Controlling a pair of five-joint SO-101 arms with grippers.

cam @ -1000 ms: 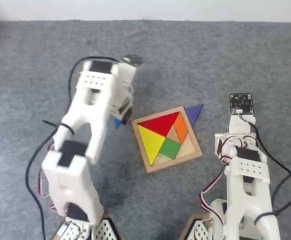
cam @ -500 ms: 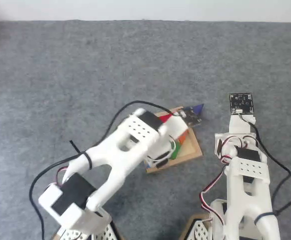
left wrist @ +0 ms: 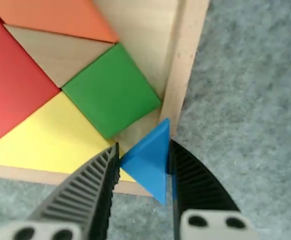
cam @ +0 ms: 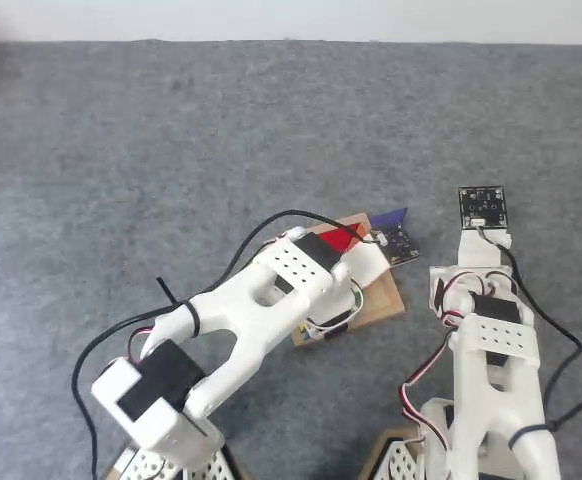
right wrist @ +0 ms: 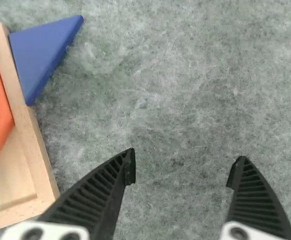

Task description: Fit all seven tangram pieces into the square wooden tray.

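Surface [cam: 171,130]: grey felt-like covering, spread across the whole working area, with a pale wall strip [cam: 291,20] along its far edge. Square wooden tray [left wrist: 183,65]: lying flat on the felt near the middle, set at an angle to the wall and largely hidden in the high view beneath the left arm [cam: 261,310]. Inside the tray, lying flat: red triangle [left wrist: 10,95], yellow triangle [left wrist: 50,140], green square [left wrist: 110,90], orange piece [left wrist: 60,17] and wood-coloured triangle [left wrist: 55,55], fitted edge to edge. Left end effector [left wrist: 142,149]: clamped on a small blue triangle [left wrist: 150,160], held flat over a tray corner, just beside the green square; contact with the rim not discernible. Dark blue triangle [right wrist: 40,47]: outside the tray, flat on the felt, a short edge against the outer side of the rim. Right end effector [right wrist: 185,159]: jaws spread wide, gripping nothing, above bare felt near that dark blue triangle. Right arm [cam: 491,350]: standing beside the tray, apart from it.
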